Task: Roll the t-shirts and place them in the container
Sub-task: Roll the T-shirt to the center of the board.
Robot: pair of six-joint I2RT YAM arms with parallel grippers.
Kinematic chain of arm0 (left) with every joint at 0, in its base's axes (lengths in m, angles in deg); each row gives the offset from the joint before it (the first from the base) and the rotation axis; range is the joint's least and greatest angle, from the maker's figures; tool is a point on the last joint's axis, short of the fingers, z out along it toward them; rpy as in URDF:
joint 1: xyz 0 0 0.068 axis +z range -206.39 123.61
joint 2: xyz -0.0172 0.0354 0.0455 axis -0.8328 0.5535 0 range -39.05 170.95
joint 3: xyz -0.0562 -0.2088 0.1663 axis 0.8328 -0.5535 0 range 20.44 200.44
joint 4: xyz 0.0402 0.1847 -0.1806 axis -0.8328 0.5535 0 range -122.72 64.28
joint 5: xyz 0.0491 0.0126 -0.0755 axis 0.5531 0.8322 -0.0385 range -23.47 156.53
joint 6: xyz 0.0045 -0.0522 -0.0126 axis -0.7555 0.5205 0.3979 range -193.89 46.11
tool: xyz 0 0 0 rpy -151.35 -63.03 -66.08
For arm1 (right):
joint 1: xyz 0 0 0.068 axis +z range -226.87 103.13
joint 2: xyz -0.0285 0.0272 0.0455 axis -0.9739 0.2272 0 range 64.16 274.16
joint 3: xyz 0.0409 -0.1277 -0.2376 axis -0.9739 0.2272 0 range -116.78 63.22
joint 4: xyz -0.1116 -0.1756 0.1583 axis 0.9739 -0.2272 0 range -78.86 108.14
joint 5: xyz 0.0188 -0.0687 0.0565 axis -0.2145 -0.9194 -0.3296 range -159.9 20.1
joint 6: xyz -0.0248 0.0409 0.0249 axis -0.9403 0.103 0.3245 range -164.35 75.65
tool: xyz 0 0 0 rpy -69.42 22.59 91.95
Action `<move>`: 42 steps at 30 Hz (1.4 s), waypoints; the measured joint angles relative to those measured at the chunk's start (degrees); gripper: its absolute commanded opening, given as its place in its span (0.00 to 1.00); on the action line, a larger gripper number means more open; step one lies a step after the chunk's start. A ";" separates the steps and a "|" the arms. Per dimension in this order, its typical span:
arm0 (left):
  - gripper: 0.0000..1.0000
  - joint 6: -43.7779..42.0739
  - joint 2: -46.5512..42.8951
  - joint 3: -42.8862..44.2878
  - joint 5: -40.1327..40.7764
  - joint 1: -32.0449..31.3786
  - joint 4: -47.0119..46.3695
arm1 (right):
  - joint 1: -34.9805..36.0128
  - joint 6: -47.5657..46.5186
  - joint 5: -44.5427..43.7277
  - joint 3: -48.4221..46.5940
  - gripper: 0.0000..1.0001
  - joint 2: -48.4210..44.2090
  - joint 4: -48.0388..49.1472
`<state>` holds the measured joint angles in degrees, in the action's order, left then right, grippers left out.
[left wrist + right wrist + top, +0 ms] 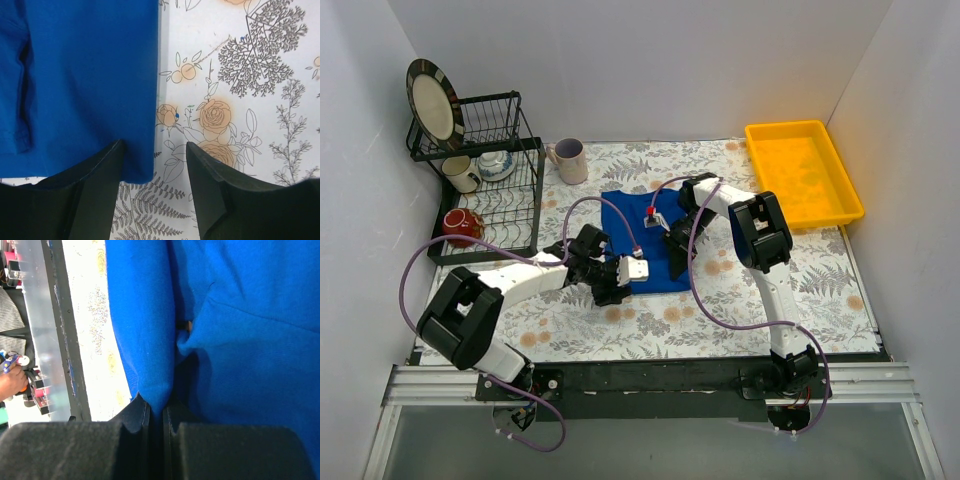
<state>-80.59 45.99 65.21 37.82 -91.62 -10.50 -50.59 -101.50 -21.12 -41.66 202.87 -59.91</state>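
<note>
You have the right gripper (156, 407) pinched on a raised fold of the blue t-shirt (625, 225), which lies mid-table (750, 310) toward the far edge, probably to anchor it, while the left gripper (155, 146) stands spread astride the shirt's edge, holding nothing.

left gripper (155, 150) parted, right gripper (156, 410) clamped
</note>
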 measured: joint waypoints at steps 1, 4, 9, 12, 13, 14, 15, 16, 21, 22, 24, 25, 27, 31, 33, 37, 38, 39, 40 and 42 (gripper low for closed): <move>0.53 -0.44 0.20 -0.63 0.31 -0.02 -0.79 | 0.04 0.00 -0.02 -0.02 0.01 0.00 0.00; 0.39 -1.64 0.90 -1.33 1.27 -0.15 -2.91 | 0.11 0.00 -0.07 -0.04 0.01 0.02 -0.02; 0.00 -3.21 2.45 -1.03 3.41 -0.13 -5.84 | 0.26 -0.07 -0.39 -0.35 0.13 0.07 -0.22; 0.00 -3.87 2.69 -0.96 3.65 -0.02 -6.32 | 0.33 -0.15 -0.48 -0.52 0.39 0.07 -0.33; 0.00 -4.04 2.69 -0.94 3.65 -0.02 -6.25 | 0.37 -0.28 -0.42 -0.79 0.43 0.07 -0.85; 0.00 -4.13 2.69 -0.90 3.65 -0.02 -6.16 | 0.48 -0.28 -0.44 -0.94 0.46 -0.04 -1.46; 0.00 -4.15 2.69 -0.87 3.54 0.02 -6.01 | 0.52 -0.46 -0.63 -1.22 0.47 -0.17 -1.97; 0.00 -4.17 2.69 -0.72 3.26 0.13 -5.66 | 0.55 -0.74 -0.94 -1.51 0.48 -0.39 -2.36; 0.00 -2.10 5.01 2.95 -2.14 2.80 -0.72 | 0.35 -2.47 -5.40 -1.03 0.51 -5.33 2.08; 0.00 -1.29 5.64 3.80 -3.50 3.54 0.33 | -0.20 -2.25 -5.92 0.35 0.51 -7.65 5.05; 0.00 0.59 6.43 4.74 -6.01 5.01 2.14 | -1.79 -1.16 -7.52 6.34 0.52 -15.13 11.85; 0.00 1.60 6.62 4.98 -7.26 5.75 3.10 | -2.58 -0.04 -8.37 10.78 0.53 -20.33 16.26; 0.00 3.41 7.04 5.40 -9.46 7.17 4.92 | -4.15 2.10 -10.45 21.18 0.59 -32.48 25.99; 0.00 5.81 9.86 8.13 -13.35 9.09 8.81 | -2.25 4.76 -13.88 39.82 0.63 -54.12 45.72; 0.00 6.58 12.00 10.34 -15.19 9.77 10.95 | 1.88 4.72 -15.63 46.90 0.63 -60.17 53.35; 0.00 6.80 15.85 14.78 -18.38 10.16 15.32 | 9.86 4.24 -19.47 54.31 0.63 -60.59 61.18; 0.00 6.67 16.79 15.98 -19.08 10.16 16.46 | 10.95 4.13 -20.20 55.43 0.63 -60.08 61.94; 0.00 6.49 17.75 17.11 -19.71 10.16 17.42 | 11.74 3.98 -20.90 56.52 0.63 -59.74 62.90; 0.00 6.40 18.58 18.05 -20.26 10.16 18.25 | 12.17 3.87 -21.42 57.31 0.63 -59.58 63.67; 0.00 5.97 19.63 19.34 -21.09 10.16 19.82 | 13.11 3.19 -22.43 58.97 0.64 -59.58 65.44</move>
<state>-74.62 65.62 84.56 16.73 -81.45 9.32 -37.47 -98.30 -43.55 17.31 143.29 5.53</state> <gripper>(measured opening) 0.033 0.633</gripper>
